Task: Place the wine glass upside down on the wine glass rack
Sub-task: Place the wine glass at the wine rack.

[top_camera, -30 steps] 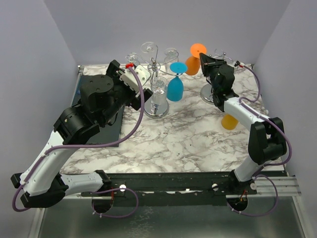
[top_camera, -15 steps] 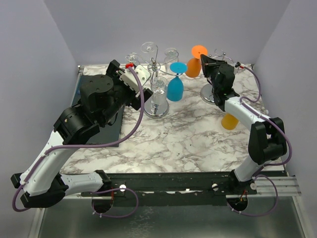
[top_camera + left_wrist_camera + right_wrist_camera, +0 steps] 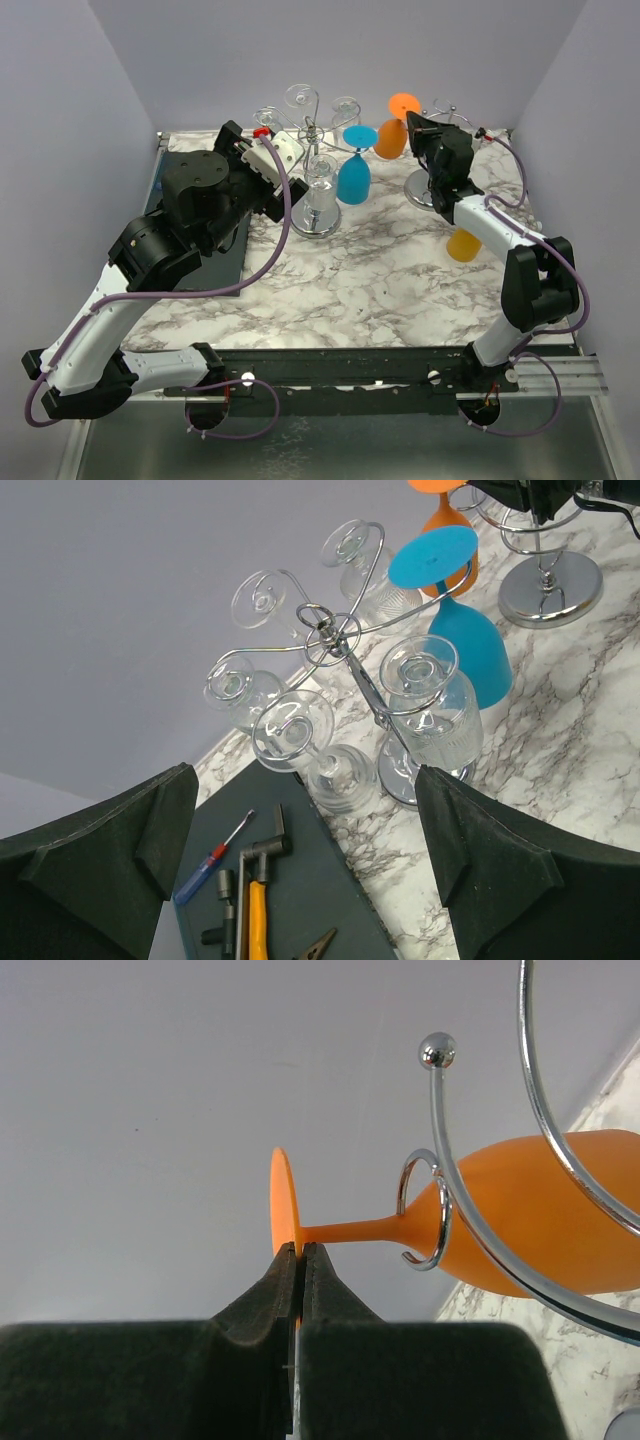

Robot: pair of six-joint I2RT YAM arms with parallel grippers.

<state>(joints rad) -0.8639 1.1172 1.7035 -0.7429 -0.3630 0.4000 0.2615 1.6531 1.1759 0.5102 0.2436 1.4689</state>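
An orange wine glass (image 3: 391, 135) (image 3: 545, 1210) hangs tilted, foot up, at the back right. My right gripper (image 3: 412, 120) (image 3: 300, 1250) is shut on the rim of its round foot (image 3: 281, 1205). The stem crosses a small wire hook (image 3: 424, 1210) of the chrome wine glass rack (image 3: 421, 187), beside a ball-tipped arm (image 3: 437, 1051). I cannot tell whether the stem rests in the hook. My left gripper (image 3: 262, 163) (image 3: 305, 780) stands open with nothing in it, in front of another rack (image 3: 333, 640).
The left rack (image 3: 313, 135) carries several clear glasses and a blue glass (image 3: 353, 176) (image 3: 465, 645), all upside down. A yellow glass (image 3: 463, 245) stands on the marble table by the right arm. A dark mat (image 3: 310, 900) holds a screwdriver (image 3: 212, 860) and other tools.
The orange glass and my right gripper have shifted slightly right, closer to the right rack. The left arm has not moved.
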